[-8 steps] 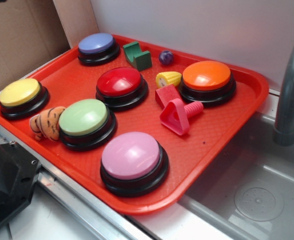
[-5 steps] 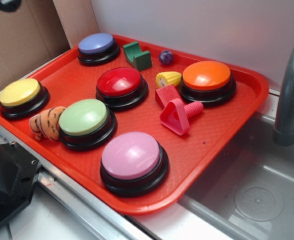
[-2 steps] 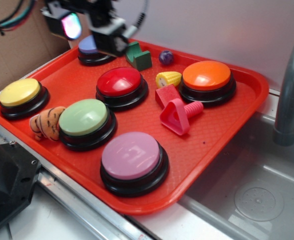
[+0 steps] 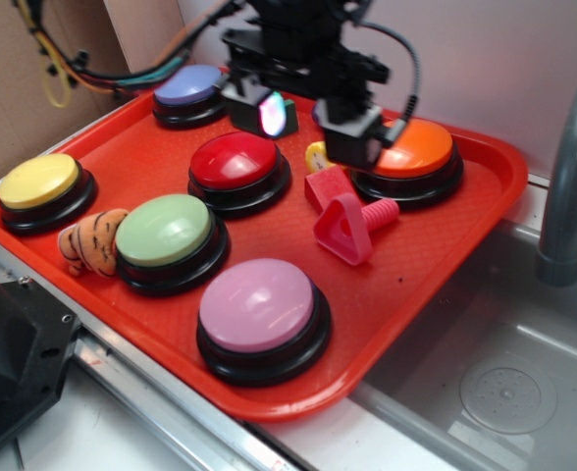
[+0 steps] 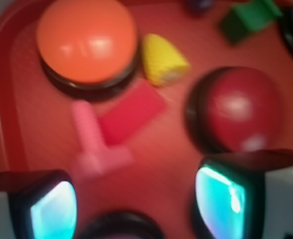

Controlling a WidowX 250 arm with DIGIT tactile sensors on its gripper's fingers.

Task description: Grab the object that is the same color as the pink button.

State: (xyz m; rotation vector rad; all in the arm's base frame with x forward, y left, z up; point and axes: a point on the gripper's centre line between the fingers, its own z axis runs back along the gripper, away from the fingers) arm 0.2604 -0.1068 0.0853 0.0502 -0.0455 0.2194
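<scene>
The hot-pink toy bolt point(image 4: 350, 226) lies on the red tray point(image 4: 445, 255), its triangle head toward the front, its ribbed shaft toward the orange button point(image 4: 412, 149). In the wrist view it is blurred point(image 5: 97, 149), touching the red square block point(image 5: 130, 112). The pale pink button point(image 4: 261, 309) sits at the tray's front; only its black rim shows in the wrist view point(image 5: 120, 225). My gripper point(image 4: 313, 123) is open and empty, hovering above the tray behind the bolt, between the red button point(image 4: 237, 167) and the orange button. Its fingers point(image 5: 52, 206) stand wide apart.
On the tray are also green point(image 4: 166, 235), yellow point(image 4: 41, 186) and blue point(image 4: 185, 88) buttons, a yellow corn toy point(image 5: 162, 59), a green block point(image 5: 248, 17) and a striped plush point(image 4: 90, 240). A sink with a grey tap point(image 4: 568, 177) lies to the right.
The arm entered from the upper left and moved right across the back of the tray; it now hangs over the corn and red block. The objects have not moved.
</scene>
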